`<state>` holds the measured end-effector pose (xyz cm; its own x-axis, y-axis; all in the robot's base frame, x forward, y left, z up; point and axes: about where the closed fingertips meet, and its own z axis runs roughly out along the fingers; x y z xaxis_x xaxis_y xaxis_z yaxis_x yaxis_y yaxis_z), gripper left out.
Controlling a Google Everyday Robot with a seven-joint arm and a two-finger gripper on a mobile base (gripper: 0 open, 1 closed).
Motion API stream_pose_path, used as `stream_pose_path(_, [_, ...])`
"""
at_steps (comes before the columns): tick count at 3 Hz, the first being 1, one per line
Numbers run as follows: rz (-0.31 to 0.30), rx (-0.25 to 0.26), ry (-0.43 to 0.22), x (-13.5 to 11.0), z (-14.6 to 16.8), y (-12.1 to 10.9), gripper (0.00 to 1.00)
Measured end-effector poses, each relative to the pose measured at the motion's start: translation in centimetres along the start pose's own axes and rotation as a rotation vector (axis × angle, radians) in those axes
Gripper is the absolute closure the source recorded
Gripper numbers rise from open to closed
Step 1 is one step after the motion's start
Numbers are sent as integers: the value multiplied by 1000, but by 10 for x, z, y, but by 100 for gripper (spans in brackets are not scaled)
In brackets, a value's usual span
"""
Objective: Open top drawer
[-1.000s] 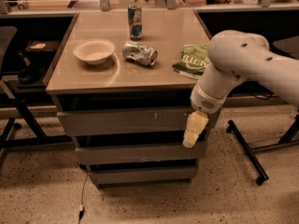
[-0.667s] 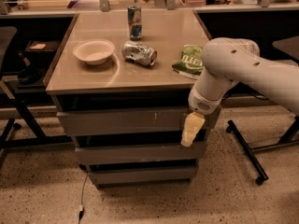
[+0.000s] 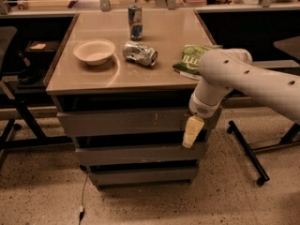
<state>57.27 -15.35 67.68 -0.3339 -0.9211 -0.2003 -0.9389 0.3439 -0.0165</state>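
The top drawer is the widest grey front, just under the tabletop, with small pale scratches right of centre. A dark gap runs above it; I cannot tell how far it is out. My gripper hangs from the white arm at the drawer's right end, its cream fingers pointing down over the front's right edge. Two narrower grey drawer fronts sit below.
On the tabletop are a white bowl, a crushed can on its side, an upright can and a green chip bag. A black chair base stands at the right, a dark chair at the left.
The arm and gripper have shifted slightly left along the top drawer's right end. The drawer front looks unchanged.
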Motion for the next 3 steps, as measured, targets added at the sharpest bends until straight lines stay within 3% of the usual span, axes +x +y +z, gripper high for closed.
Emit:
stream_pose_path(2, [-20,9,-4,6,35,-33,0])
stream_pose_path(3, [-46,-36,-2,9,45,-20,0])
